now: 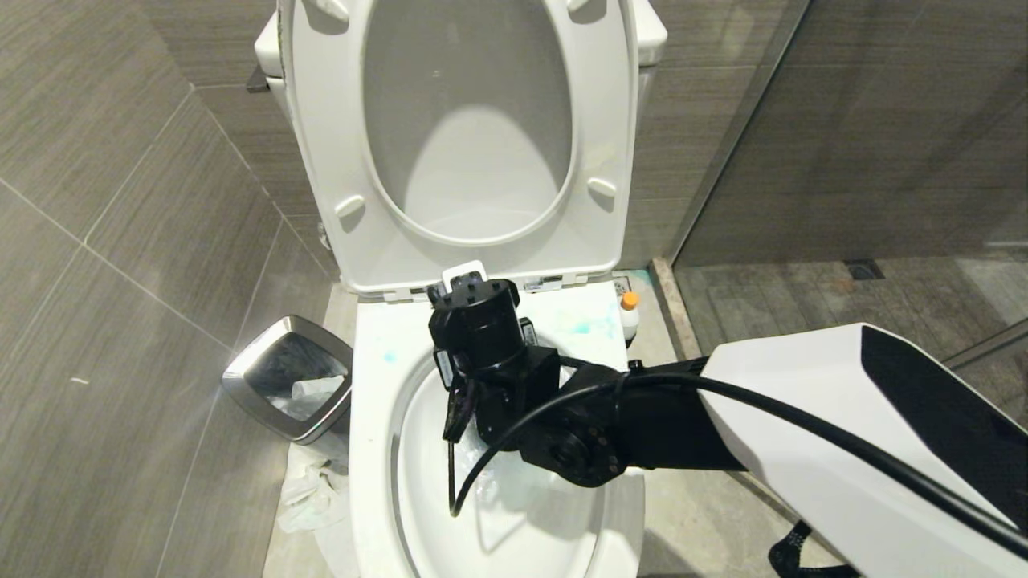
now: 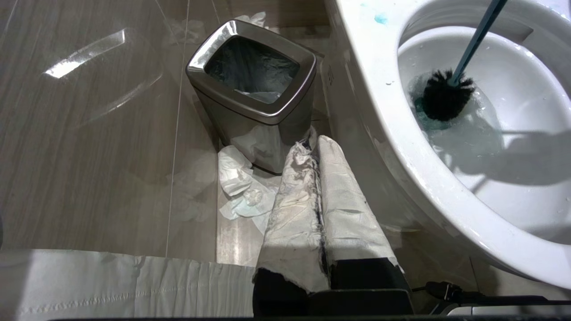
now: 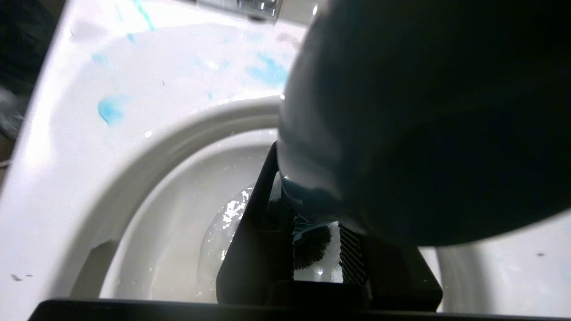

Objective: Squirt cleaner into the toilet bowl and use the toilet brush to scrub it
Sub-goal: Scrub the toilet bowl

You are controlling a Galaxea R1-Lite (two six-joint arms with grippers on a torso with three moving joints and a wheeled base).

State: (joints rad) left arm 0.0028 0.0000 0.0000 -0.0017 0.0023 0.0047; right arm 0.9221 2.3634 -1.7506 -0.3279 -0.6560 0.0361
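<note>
The white toilet bowl [image 1: 373,385] stands with seat and lid raised. Over the basin my right gripper [image 1: 459,405] points down, shut on the handle of the toilet brush [image 3: 401,111], whose rounded tip bulks close to the right wrist camera. The slim teal handle [image 2: 477,40] slants down to the dark brush head [image 2: 446,100], which sits in teal-tinted water at the basin's bottom. Teal smears [image 3: 109,109] mark the rim. The cleaner [image 1: 629,315], a small white bottle with an orange cap, stands on the floor right of the toilet. My left gripper [image 2: 312,147] hangs shut and empty by the toilet's left side.
A steel-rimmed square bin [image 1: 289,377] stands close to the toilet's left side, with crumpled white tissue [image 2: 241,187] on the floor at its foot. A glass shower partition [image 1: 723,160] runs along the right. A grey tiled wall stands to the left.
</note>
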